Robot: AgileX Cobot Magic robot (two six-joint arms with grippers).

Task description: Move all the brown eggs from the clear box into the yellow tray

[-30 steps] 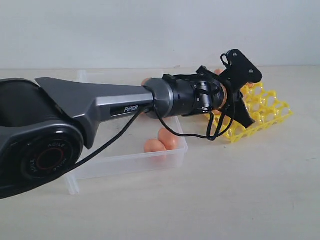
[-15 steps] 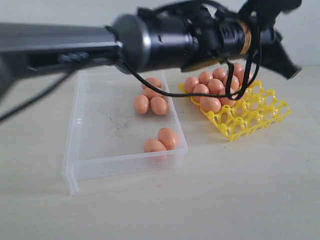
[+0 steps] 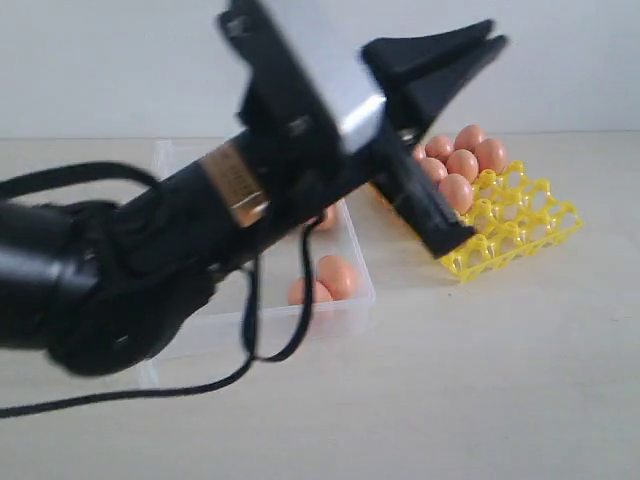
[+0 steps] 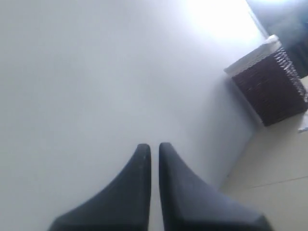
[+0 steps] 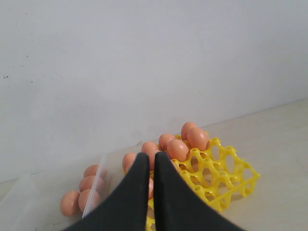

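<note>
Brown eggs (image 3: 338,276) lie in the clear box's (image 3: 345,308) near right corner, others in the yellow tray's (image 3: 520,230) far cups; both jaws closed, empty; left arm (image 3: 200,230), raised over box, could clip tray descending.

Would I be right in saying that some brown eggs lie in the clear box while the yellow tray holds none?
Not quite: the yellow tray holds several brown eggs, as the right wrist view shows. Some do lie in the clear box.
</note>
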